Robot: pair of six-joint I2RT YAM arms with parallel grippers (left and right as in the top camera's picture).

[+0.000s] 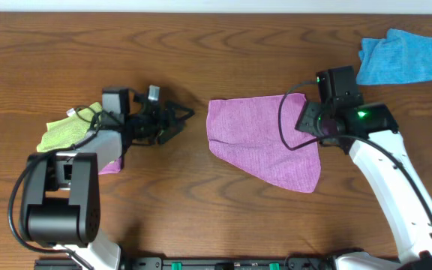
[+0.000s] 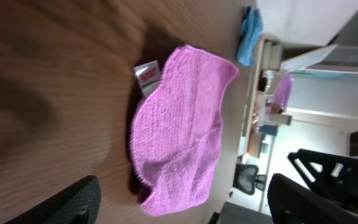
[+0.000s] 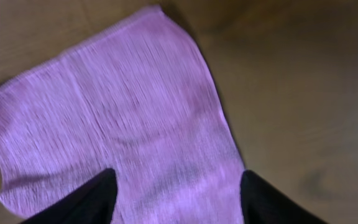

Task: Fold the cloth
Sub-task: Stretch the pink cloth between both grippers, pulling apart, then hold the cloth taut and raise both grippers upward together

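Note:
The purple-magenta cloth (image 1: 257, 139) lies flat on the wooden table near the middle, in an uneven four-sided shape. My right gripper (image 1: 317, 124) hovers over its right edge. In the right wrist view its fingers (image 3: 98, 202) stand apart above the cloth (image 3: 117, 106) with nothing pinched, so the right gripper (image 3: 178, 199) is open. My left gripper (image 1: 180, 122) is open to the left of the cloth, a short gap away. The left wrist view shows the cloth (image 2: 179, 124) ahead of the open left gripper (image 2: 185, 205), with its white tag (image 2: 148, 78) near the far-left corner.
A bright blue cloth (image 1: 402, 58) lies bunched at the back right. A lime-green cloth (image 1: 70, 129) lies under the left arm, with a small purple patch (image 1: 111, 166) beside it. The arm bases stand along the front edge.

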